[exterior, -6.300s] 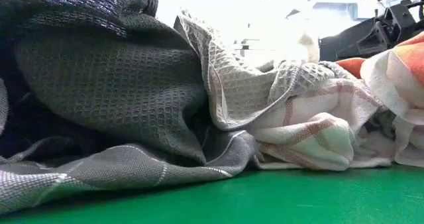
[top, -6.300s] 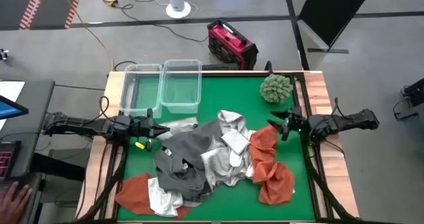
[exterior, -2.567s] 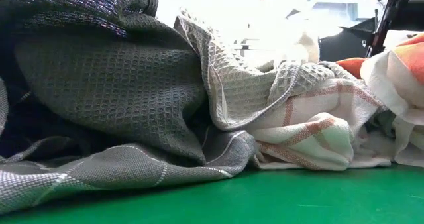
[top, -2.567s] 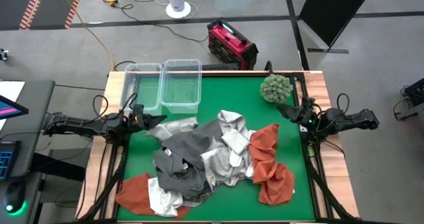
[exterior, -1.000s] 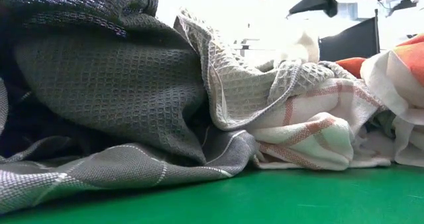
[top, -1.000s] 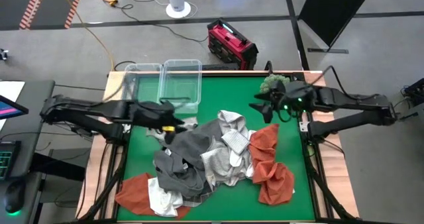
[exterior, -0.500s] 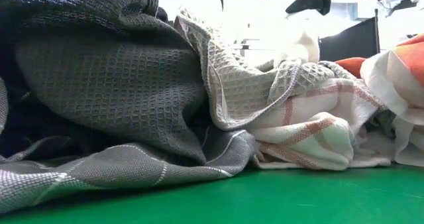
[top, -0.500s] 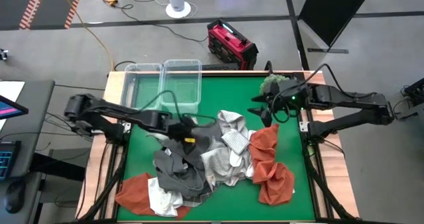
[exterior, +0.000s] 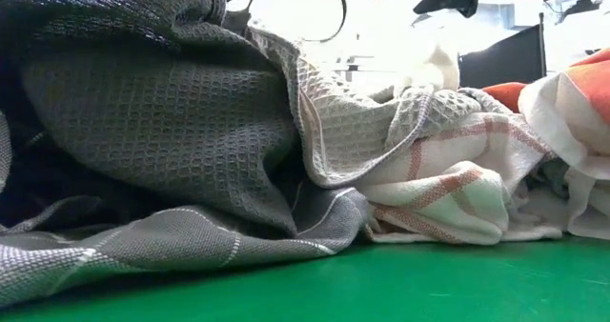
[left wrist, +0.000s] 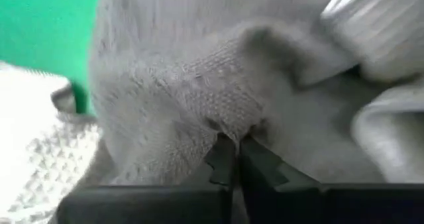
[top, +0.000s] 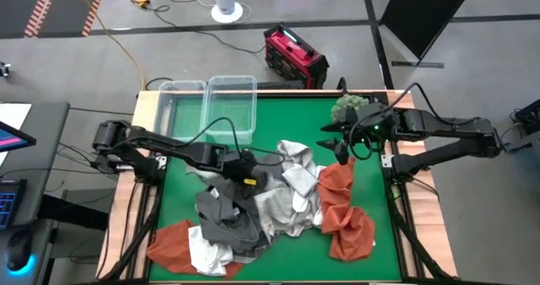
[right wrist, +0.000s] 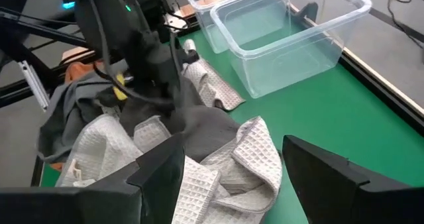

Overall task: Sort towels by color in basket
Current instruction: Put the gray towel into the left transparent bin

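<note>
- Green felt covered the table [top: 181, 226], with the towels heaped at its centre and toward six o'clock.
- We judged the first pick was under way: our left gripper [top: 245, 172] sat pressed into the dark grey towel [top: 240, 196], fingers pinched together on a fold of it.
- Next we needed to lift it toward the bins.
- Our right gripper [top: 340, 147] hovered spread wide above the rust-orange towel [top: 344, 209].
- Both clear plastic bins [top: 229, 108] at eleven o'clock looked empty.
</note>
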You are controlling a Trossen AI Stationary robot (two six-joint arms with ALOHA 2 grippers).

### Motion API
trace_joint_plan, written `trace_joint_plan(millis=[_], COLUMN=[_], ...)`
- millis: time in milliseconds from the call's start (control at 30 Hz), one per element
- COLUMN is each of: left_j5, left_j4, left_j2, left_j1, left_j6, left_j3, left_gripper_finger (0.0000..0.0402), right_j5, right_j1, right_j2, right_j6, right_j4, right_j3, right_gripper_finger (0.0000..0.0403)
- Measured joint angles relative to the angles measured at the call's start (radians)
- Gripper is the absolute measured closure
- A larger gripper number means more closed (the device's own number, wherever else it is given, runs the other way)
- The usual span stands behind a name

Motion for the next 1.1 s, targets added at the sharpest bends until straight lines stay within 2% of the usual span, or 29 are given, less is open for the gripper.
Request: trace_joint_plan(millis=[200, 467, 600, 800, 933, 1000, 1100], left_j5=[-0.019, -0.032, -0.033, -0.027, 0.085, 0.125, 0.139], left_j4=[0.052, 0.280, 0.401, 0.621, 0.838, 0.811, 0.699], left_j2=[-0.218, -0.614, -0.738, -0.794, -0.794, -0.793, -0.777], left_j1=[0.007, 0.021, 0.034, 0.036, 0.036, 0.036, 0.034], left_j6=[-0.033, 0.042, 0.027, 0.113, 0.161, 0.153, 0.101], left_j3=[0.000, 0.000, 0.000, 0.000, 0.004, 0.024, 0.057], left_gripper_finger=[0.0399, 0.0400, 0.0401, 0.0401, 0.0401, 0.0401, 0.0401], right_j5=[0.008, 0.096, 0.135, 0.167, 0.169, 0.156, 0.072], right_j1=[-0.006, -0.006, -0.006, -0.006, -0.006, -0.005, 0.005], right_j2=[-0.011, -0.008, 0.000, 0.010, 0.022, 0.032, 0.057], right_j6=[0.008, 0.002, -0.009, -0.032, -0.034, -0.034, -0.034], right_j4=[0.003, 0.015, 0.042, 0.075, 0.102, 0.138, 0.225], right_j3=[0.000, 0.000, 0.000, -0.001, -0.001, -0.001, 0.000], right_gripper_finger=[0.0122, 0.0122, 0.0122, 0.0122, 0.0122, 0.0122, 0.0122])
